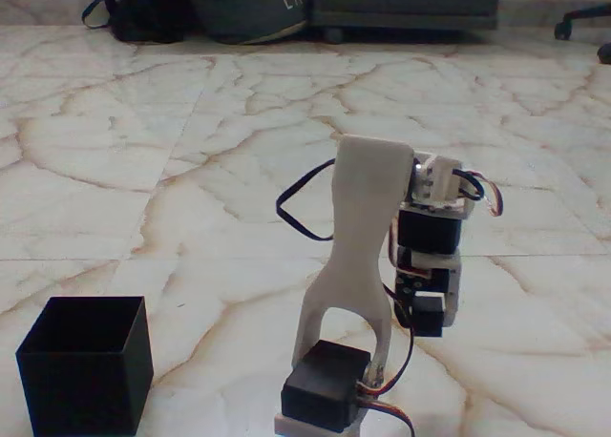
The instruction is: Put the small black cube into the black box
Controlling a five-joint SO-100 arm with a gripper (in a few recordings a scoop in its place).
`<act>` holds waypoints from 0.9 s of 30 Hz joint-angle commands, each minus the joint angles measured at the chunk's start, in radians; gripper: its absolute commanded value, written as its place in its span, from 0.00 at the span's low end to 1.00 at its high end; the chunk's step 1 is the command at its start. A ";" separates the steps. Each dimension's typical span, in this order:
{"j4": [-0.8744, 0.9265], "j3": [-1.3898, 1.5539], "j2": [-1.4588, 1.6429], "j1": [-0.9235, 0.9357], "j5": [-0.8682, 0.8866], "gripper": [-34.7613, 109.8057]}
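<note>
Black box (86,365) sits open at lower left; gripper (427,313) possibly clamps the small black cube (429,316).

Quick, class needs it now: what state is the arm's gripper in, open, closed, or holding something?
Gripper: closed, but whether it holds something cannot be told. In the fixed view the white arm hides its fingers, and the dark block there could be servo or cube.

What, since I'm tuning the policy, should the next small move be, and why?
Probably swing left toward the black box, open-topped at lower left in the fixed view: what looks like the small black cube is at the tip of the arm, well right of the box.
</note>
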 commanded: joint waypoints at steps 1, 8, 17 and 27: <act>-0.014 0.023 0.087 -0.063 0.043 0.25; -0.037 0.038 0.193 -0.365 0.258 0.25; -0.026 0.074 0.316 -0.719 0.520 0.25; -0.101 0.109 0.365 -1.058 0.747 0.25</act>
